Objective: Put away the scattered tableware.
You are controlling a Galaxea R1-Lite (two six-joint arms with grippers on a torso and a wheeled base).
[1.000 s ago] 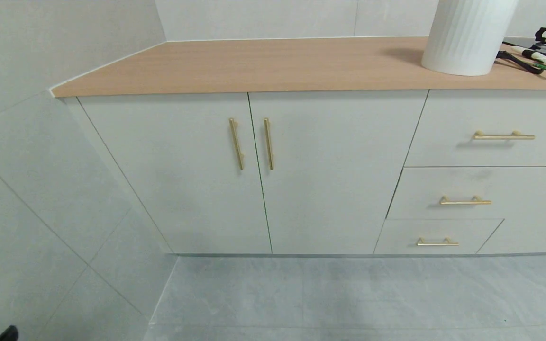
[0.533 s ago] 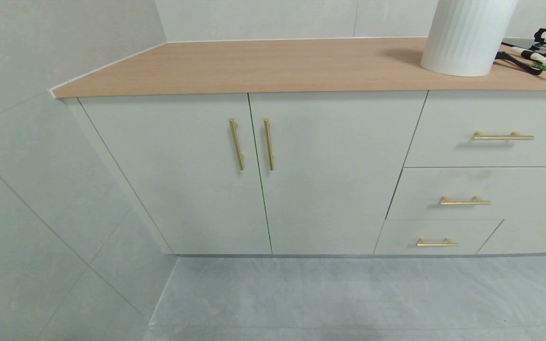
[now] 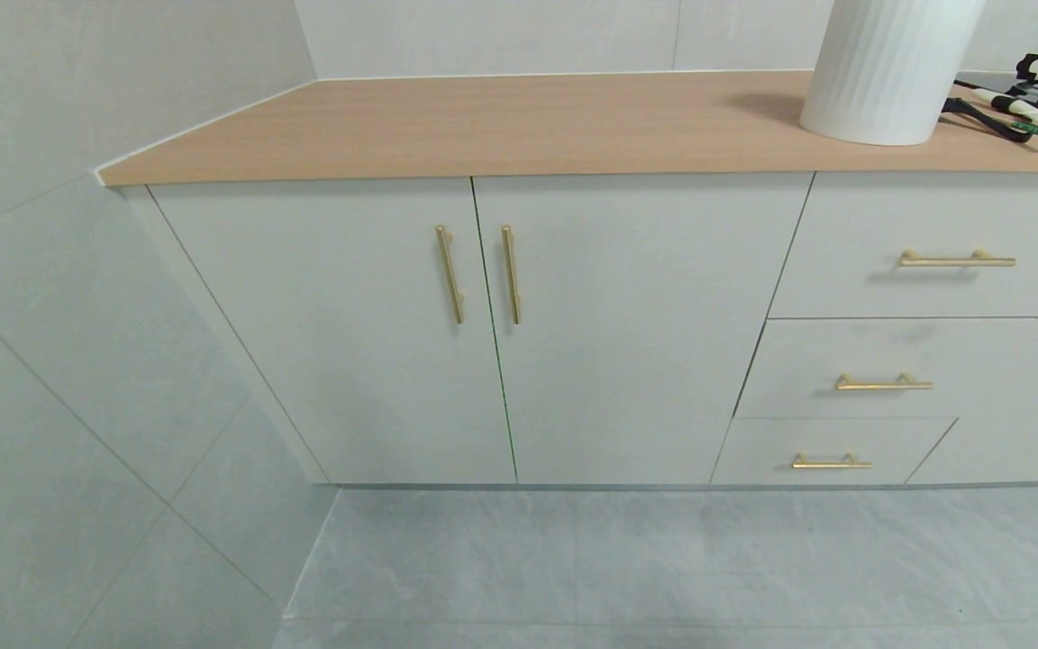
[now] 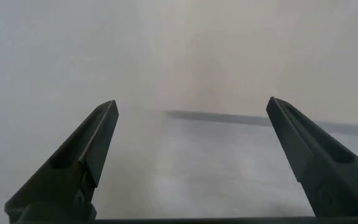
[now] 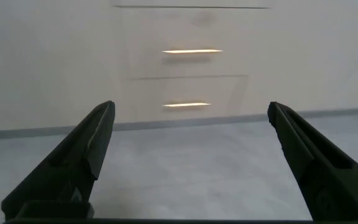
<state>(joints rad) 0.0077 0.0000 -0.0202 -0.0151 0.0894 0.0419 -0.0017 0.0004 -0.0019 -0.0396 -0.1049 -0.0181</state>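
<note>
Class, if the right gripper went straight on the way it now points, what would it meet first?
Probably the bottom drawer, or the floor just before it. The right gripper is open and nothing stands between, though depth is unclear.

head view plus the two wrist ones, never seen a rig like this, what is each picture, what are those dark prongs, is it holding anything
This is a wheeled robot with two arms, each ending in a two-fingered claw. The large picture comes from a camera on its head. It looks at a kitchen cabinet with two doors, three drawers and a wooden countertop. At the right of the countertop stands a white ribbed container, with some utensils lying beside it. The other two pictures come from cameras on the wrists. The dark prongs belong to the left claw and the right claw. Both are open and hold nothing.
</note>
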